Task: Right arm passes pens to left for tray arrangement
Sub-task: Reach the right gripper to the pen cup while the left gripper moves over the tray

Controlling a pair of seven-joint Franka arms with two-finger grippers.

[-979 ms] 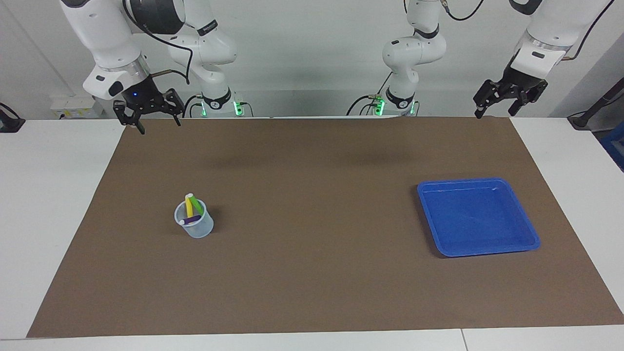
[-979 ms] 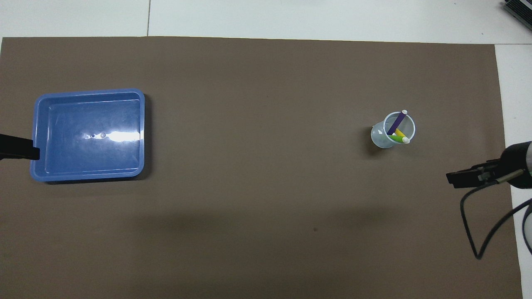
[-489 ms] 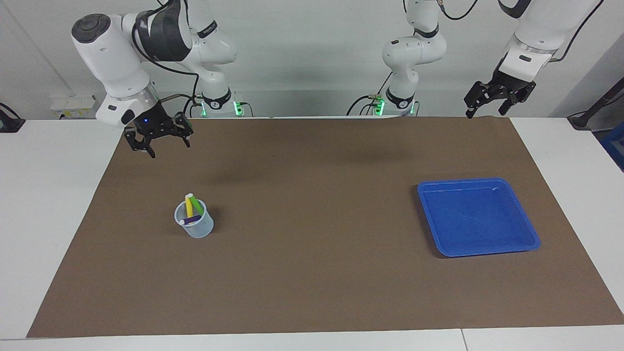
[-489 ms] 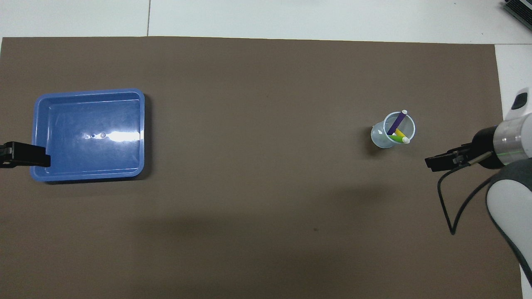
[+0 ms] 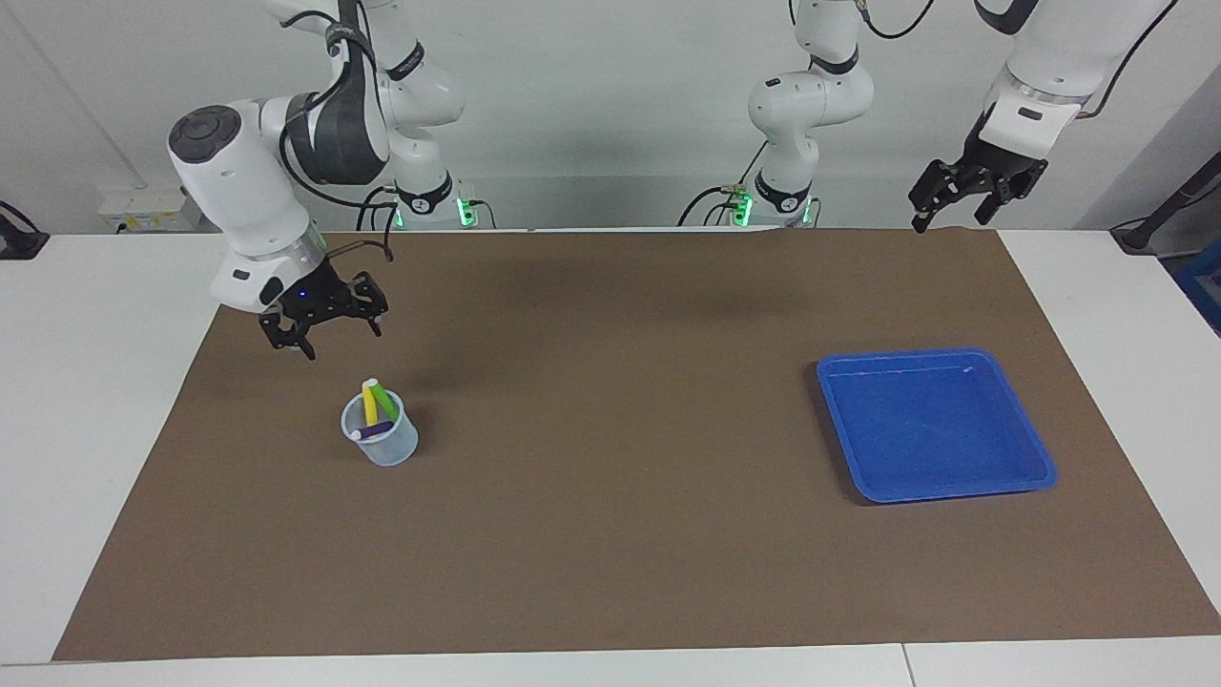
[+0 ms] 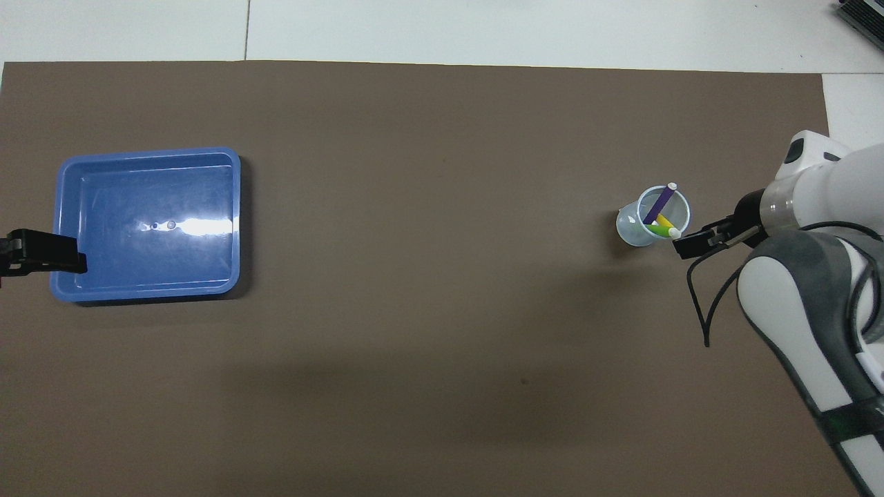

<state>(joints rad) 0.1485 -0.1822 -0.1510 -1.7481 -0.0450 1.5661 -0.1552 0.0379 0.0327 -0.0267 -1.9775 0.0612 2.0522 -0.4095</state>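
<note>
My left gripper (image 5: 946, 202) is raised over the mat's (image 5: 610, 534) edge at the left arm's end of the table. Its fingers are spread apart and hold nothing. In the overhead view only its black tip (image 6: 43, 252) shows, overlapping the tray's rim.

My right gripper (image 5: 324, 331) hangs over the mat at the right arm's end of the table. Its fingers are spread apart and empty. In the facing view it sits above and clear of the cup (image 5: 382, 437), with bare mat between them. In the overhead view its tip (image 6: 697, 243) lies just beside the cup's rim (image 6: 680, 207).

The cup stands upright on the mat. The three pens lean inside it: green (image 5: 383, 398), yellow (image 5: 369, 405), purple (image 5: 373, 430). Their pale tips rise above the rim.

The tray (image 5: 1021, 458) lies flat on the mat toward the left arm's end, well apart from the cup. No pen lies in it.
</note>
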